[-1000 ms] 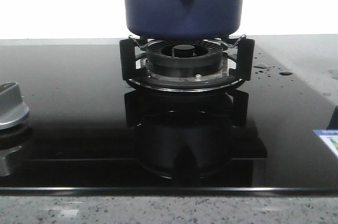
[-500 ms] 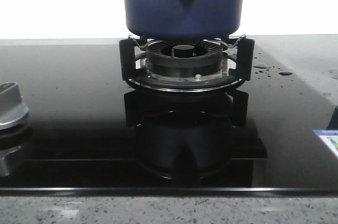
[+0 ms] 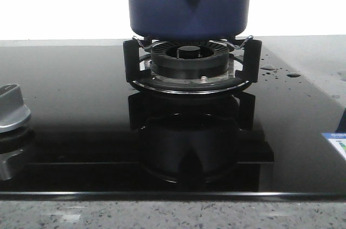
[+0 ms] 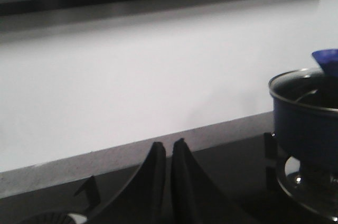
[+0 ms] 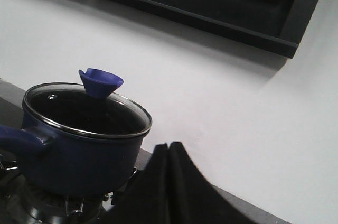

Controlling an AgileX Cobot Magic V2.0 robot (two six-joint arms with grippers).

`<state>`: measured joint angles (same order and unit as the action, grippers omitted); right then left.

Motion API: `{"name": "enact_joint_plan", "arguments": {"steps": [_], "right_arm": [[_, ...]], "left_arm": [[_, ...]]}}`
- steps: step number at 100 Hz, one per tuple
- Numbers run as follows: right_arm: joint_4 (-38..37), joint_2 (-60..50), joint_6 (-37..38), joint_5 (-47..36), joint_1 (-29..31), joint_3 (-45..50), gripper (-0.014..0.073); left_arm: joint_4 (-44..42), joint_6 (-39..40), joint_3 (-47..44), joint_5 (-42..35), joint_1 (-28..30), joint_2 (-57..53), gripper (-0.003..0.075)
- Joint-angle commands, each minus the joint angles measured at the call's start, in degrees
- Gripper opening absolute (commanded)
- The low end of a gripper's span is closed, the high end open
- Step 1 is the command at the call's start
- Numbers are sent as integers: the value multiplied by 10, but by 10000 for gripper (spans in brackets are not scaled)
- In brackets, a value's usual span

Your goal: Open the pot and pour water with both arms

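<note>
- Sitting on the black pan support [image 3: 246, 59] over the ribbed burner ring [image 3: 188, 59], the pot [image 3: 189, 2] stands upright on the glossy black hob [image 3: 70, 110].
- Its glass lid [image 5: 84, 108] is on, with a blue cone-shaped knob [image 5: 100, 82] on top.
- Left gripper [image 4: 168, 152]: fingers pressed together, holding nothing, well apart from the pot.
- Right gripper [image 5: 169, 152]: fingers closed against each other, empty, near the pot but not touching.
- Water droplets [image 3: 278, 71] lie on the hob beside the burner.
</note>
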<state>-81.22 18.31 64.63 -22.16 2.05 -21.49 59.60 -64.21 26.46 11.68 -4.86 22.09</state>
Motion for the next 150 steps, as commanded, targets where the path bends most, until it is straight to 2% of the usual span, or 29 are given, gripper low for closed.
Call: {"name": "enact_joint_plan", "arguments": {"steps": [1, 6, 11, 18, 36, 59, 66, 77, 150], "right_arm": [[11, 5, -2, 3, -1, -14, -64], [11, 5, -2, 3, -1, -14, -64], [11, 5, -2, 3, -1, -14, -64], [11, 5, -2, 3, -1, -14, -64], [11, 5, -2, 3, -1, -14, -64], [11, 5, -2, 3, -1, -14, -64], [11, 5, -2, 3, -1, -14, -64], [11, 5, -2, 3, -1, -14, -64], [11, 5, -2, 3, -1, -14, -64]], "left_arm": [[-278, 265, 5, -24, 0, 3, -20], [-441, 462, -6, -17, 0, 2, -20], [-567, 601, -25, -16, -2, -1, -20], [-655, 695, -66, -34, -2, -13, -20], [-654, 697, -190, -109, -2, -82, -20], [-646, 686, -293, -98, -2, -176, -20], [-643, 686, -291, -29, -2, -195, -20], [-643, 686, -291, 35, -2, -215, -20], [-641, 686, -292, 43, -2, -240, -20]]}}
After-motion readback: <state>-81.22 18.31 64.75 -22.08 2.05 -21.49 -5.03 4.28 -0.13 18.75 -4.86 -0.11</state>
